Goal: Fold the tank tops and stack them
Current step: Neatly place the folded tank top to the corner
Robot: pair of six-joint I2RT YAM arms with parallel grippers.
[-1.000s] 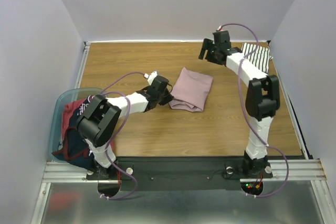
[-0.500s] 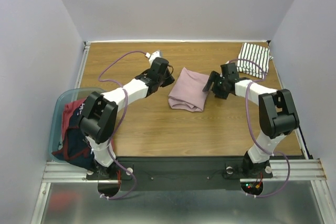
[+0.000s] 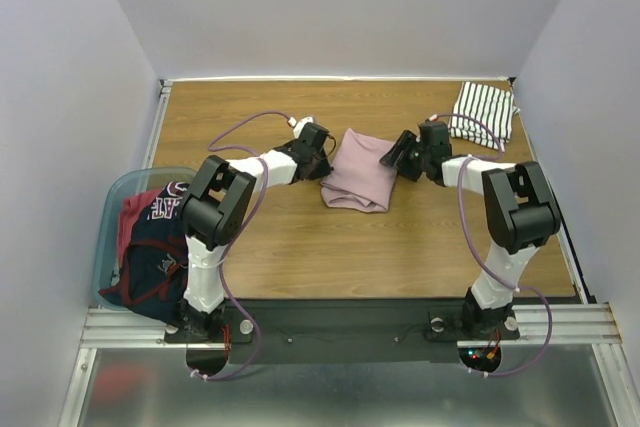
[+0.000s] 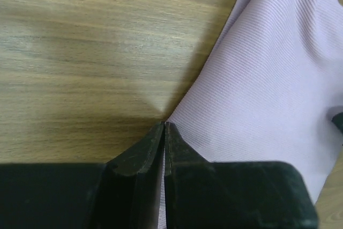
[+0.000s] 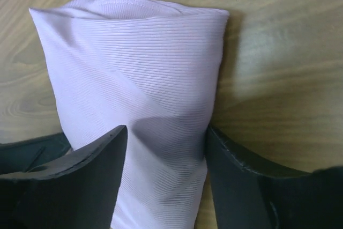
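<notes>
A folded dusty pink tank top [image 3: 360, 175] lies mid-table. My left gripper [image 3: 325, 162] is at its left edge, and the left wrist view shows the jaws [image 4: 164, 124] shut on a thin sliver of the pink cloth [image 4: 268, 79]. My right gripper [image 3: 393, 159] is at the top's far right corner. It stands open [image 5: 166, 138], its fingers straddling a raised fold of the pink cloth [image 5: 134, 68]. A folded white tank top with black stripes [image 3: 484, 113] lies at the back right corner. Navy [image 3: 155, 257] and dark red [image 3: 135, 217] tops sit bunched in the tub.
A translucent light-blue plastic tub [image 3: 112, 209] stands at the table's left front. A metal rail [image 3: 350, 325] runs along the near edge by the arm bases. Grey walls enclose the table on the left, back and right.
The right gripper came down from the back by the striped top to the pink top's right corner and narrowed its jaws. The left gripper stayed near the left edge.
</notes>
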